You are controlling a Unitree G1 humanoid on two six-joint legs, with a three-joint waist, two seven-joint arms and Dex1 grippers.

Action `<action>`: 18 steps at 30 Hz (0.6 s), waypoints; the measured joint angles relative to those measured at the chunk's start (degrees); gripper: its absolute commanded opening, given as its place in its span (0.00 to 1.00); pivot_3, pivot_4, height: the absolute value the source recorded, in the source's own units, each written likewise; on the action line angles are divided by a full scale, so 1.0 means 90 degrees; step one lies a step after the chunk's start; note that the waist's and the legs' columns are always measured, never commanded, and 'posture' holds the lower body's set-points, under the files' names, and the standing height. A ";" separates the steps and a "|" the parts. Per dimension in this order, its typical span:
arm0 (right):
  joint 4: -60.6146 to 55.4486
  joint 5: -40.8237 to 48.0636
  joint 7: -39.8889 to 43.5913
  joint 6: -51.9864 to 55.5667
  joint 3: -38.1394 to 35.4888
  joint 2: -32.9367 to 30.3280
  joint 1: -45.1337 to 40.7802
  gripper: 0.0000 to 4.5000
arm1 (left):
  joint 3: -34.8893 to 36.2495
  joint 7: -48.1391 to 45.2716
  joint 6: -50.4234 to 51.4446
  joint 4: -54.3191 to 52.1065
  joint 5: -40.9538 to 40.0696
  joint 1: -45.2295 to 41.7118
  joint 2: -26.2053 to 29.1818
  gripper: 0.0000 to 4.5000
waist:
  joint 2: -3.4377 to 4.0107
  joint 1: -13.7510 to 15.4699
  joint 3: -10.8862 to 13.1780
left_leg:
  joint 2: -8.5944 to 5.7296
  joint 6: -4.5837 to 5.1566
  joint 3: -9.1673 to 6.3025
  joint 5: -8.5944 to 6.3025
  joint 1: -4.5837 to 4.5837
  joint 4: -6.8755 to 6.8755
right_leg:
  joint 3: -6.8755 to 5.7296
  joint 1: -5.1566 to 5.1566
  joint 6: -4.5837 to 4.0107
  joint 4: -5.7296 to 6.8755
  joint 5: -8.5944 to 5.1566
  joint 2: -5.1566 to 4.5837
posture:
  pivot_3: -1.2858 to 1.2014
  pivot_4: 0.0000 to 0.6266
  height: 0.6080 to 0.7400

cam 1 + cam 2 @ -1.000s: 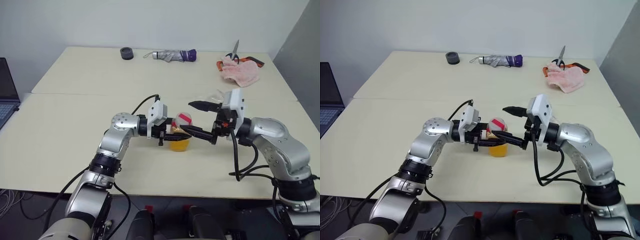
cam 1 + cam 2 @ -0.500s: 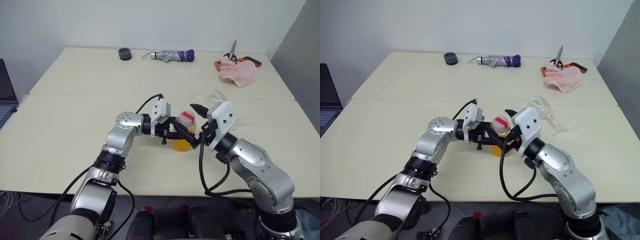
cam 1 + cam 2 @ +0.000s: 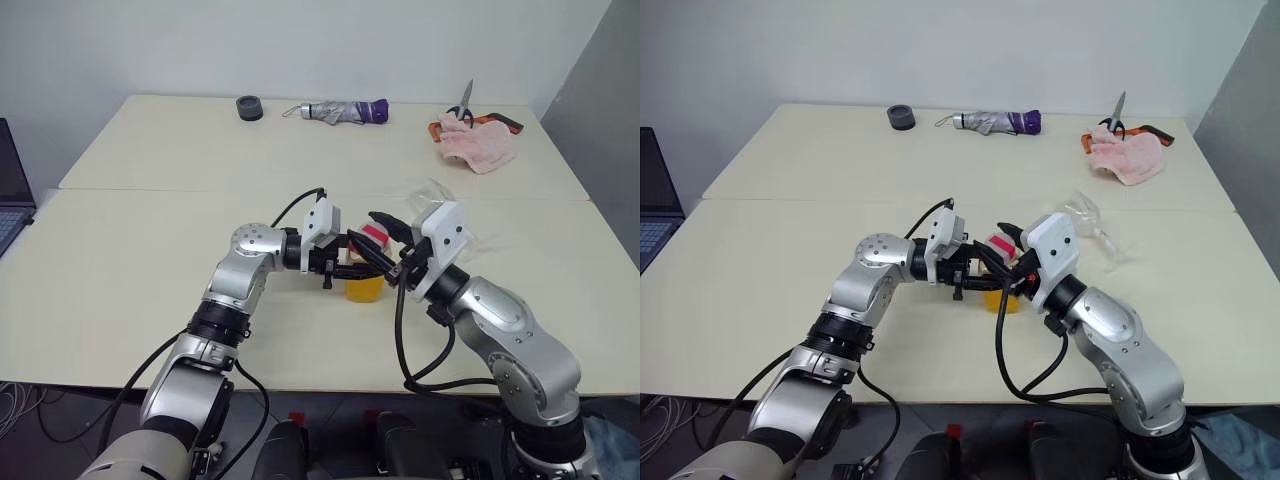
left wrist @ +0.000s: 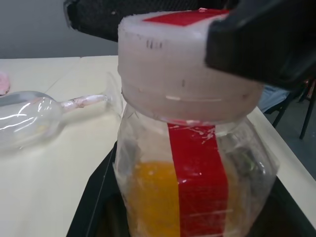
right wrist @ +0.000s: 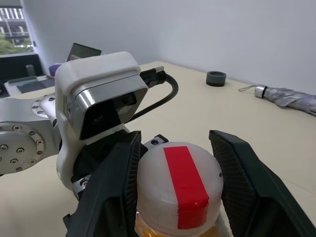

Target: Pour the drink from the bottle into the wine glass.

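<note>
The bottle (image 3: 364, 278) is held upright near the desk's (image 3: 150, 250) front edge, clenched in the left end effector (image 3: 352, 268), so the right end effector (image 5: 175, 182), fingers bracketing the cap (image 5: 178, 185), can unscrew it. The wine glass (image 3: 1090, 222) lies toppled toward the right edge.

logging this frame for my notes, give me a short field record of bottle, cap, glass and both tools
bottle: upright on table, part full of orange drink
cap: on
left tool: shut on bottle body
right tool: fingers either side of cap, contact unclear
wine glass: on its side, looks empty
</note>
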 measured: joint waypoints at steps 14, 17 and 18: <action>0.2527 0.0955 0.4015 -0.0911 -0.0279 -0.1773 -0.1730 0.58 | -0.0143 -0.0069 -0.0058 -0.0056 0.0023 -0.0039 -0.0117 0.40 | 0.0002 0.0010 0.0002 | 0.0000 0.0002 -0.0005 -0.0001 -0.0005 -0.0003 | -0.0007 0.0001 -0.0002 -0.0005 0.0000 -0.0006 | 0.52 0.24 1.00; 0.2007 0.0986 0.3219 -0.0698 -0.0711 -0.1608 -0.1077 0.79 | -0.0055 0.0046 -0.0059 -0.0059 0.0019 -0.0038 -0.0027 0.40 | 0.0002 0.0017 0.0002 | 0.0002 0.0001 -0.0004 -0.0001 -0.0009 -0.0001 | -0.0002 -0.0001 -0.0002 -0.0002 0.0000 -0.0015 | 0.52 0.24 1.00; 0.1642 0.1005 0.2844 -0.0565 -0.0888 -0.1508 -0.0828 0.87 | -0.0001 0.0076 -0.0061 -0.0055 0.0018 -0.0037 0.0012 0.40 | 0.0002 0.0018 0.0002 | 0.0003 0.0001 -0.0005 -0.0001 -0.0010 -0.0002 | -0.0001 -0.0002 -0.0002 -0.0003 0.0000 -0.0015 | 0.52 0.24 1.00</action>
